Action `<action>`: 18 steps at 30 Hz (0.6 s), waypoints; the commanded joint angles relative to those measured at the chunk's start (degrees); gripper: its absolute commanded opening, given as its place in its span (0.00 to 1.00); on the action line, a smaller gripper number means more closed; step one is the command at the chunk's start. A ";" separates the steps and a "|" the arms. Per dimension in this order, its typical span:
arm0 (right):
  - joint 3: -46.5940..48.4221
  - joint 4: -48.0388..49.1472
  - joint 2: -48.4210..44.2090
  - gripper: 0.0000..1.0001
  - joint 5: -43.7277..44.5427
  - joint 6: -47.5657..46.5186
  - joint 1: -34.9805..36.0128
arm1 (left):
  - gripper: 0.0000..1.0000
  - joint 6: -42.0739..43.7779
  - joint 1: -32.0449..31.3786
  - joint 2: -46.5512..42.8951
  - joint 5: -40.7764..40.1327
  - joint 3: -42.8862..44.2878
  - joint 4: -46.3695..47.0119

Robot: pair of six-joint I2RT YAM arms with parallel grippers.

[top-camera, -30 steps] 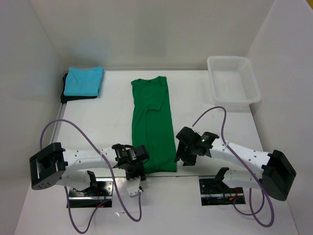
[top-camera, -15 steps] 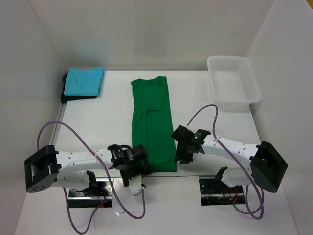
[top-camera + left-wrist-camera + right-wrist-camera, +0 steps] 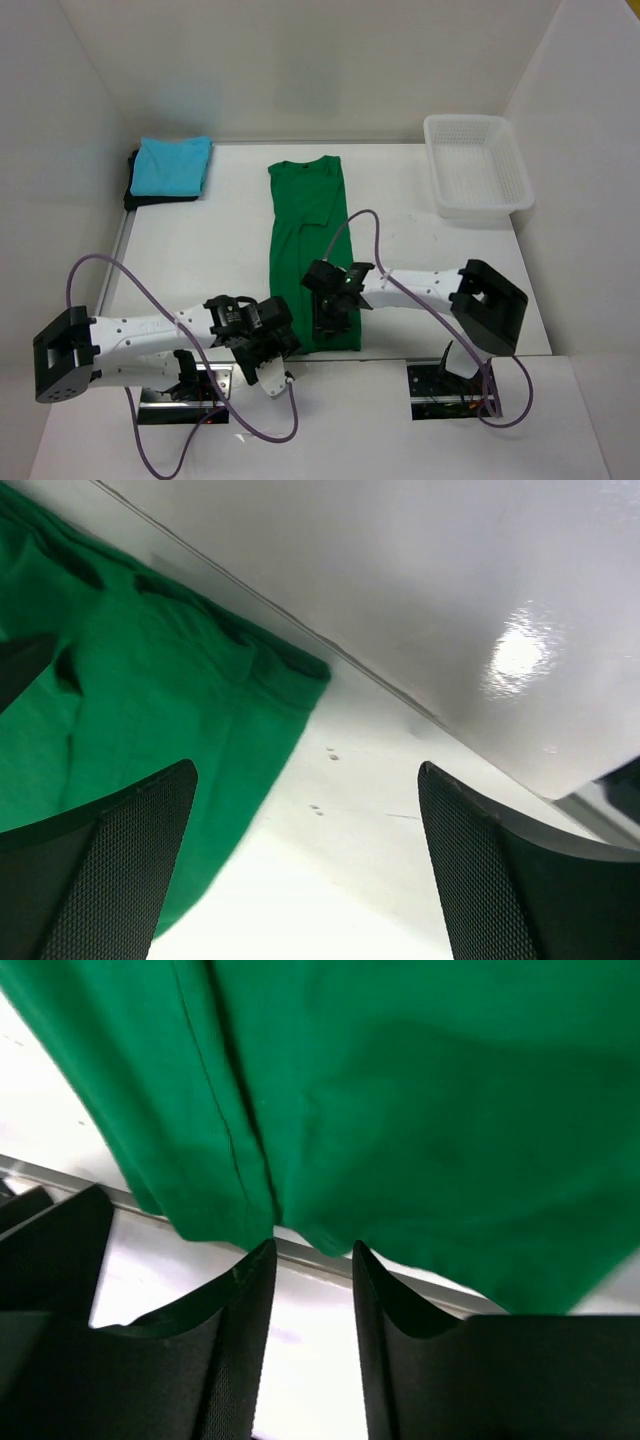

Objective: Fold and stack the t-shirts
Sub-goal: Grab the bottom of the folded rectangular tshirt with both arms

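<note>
Green t-shirt is lying down the middle of the table as one long narrow strip, with the collar at the far end and the hem right at the near edge. We're seeing the left gripper hovering low at the hem's left corner. Its jaws are spread wide, with just the cloth's edge and bare tabletop showing between them.

The right gripper is reaching in over the near end of the strip from the right side. Its fingers are sitting only a narrow gap apart with the green hem right at the tips, and honestly we're not able to tell whether any cloth is pinched.

Over in the far left corner the turquoise t-shirt is sitting folded on top of the black t-shirt, which is peeking out along its left and near edges. The white mesh basket is sitting at the far right, well apart from the shirts.
</note>
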 commanded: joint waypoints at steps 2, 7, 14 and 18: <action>4.32 4.79 3.17 0.41 -4.56 -1.48 1.28 | 0.97 -5.02 -0.29 -3.13 2.00 2.00 -5.29; 5.54 8.13 6.07 0.40 -7.11 -1.48 2.33 | 0.97 -9.40 -0.29 -6.64 2.71 2.01 -6.79; 8.45 3.49 11.26 0.38 -6.43 -0.87 3.48 | 0.98 -8.89 -0.29 -7.18 2.72 2.00 -6.27; 6.79 0.32 6.27 0.38 -3.34 1.41 3.48 | 0.98 -8.88 -0.29 -7.71 2.71 1.47 -6.27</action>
